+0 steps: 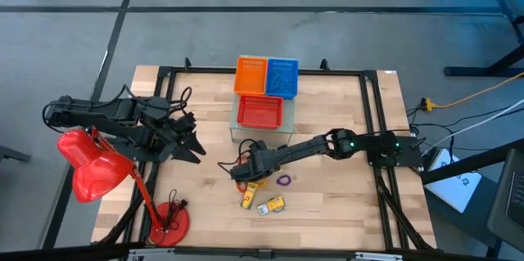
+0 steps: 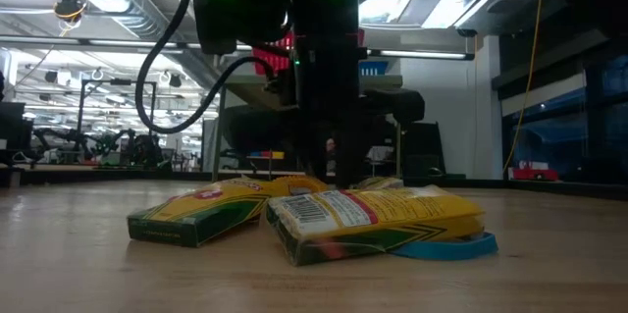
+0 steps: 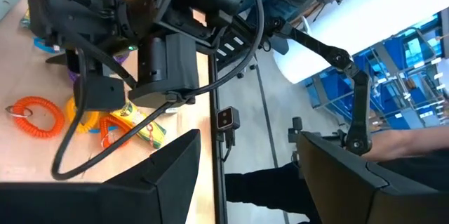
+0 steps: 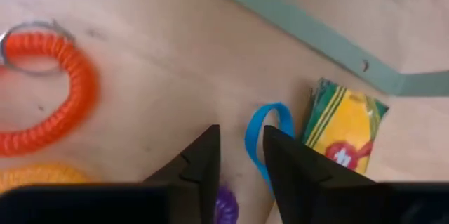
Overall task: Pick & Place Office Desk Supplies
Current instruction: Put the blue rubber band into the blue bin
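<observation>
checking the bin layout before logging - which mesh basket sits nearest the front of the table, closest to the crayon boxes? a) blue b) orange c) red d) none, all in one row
c: in the high view the red basket sits alone, nearer the crayon boxes, with the orange basket and blue basket side by side behind it.

The supplies lie in a loose cluster on the wooden bench.

- Orange coil loop [image 4: 49, 94]: springy spiral wristband with a metal key ring on it, lying flat.
- Yellow coil loop [image 4: 35, 176]: only an arc shows, just beside the orange one.
- Blue band [image 4: 265, 136]: thin flat loop, lying next to a crayon box.
- Purple loop [image 1: 283, 180]: small and thin, at 3 o'clock of the orange coil.
- Crayon boxes [image 2: 368, 220] [image 2: 211, 207]: two yellow-and-green oblong cartons lying flat, side by side; the nearer one shows a barcode and rests partly on a blue band.
</observation>
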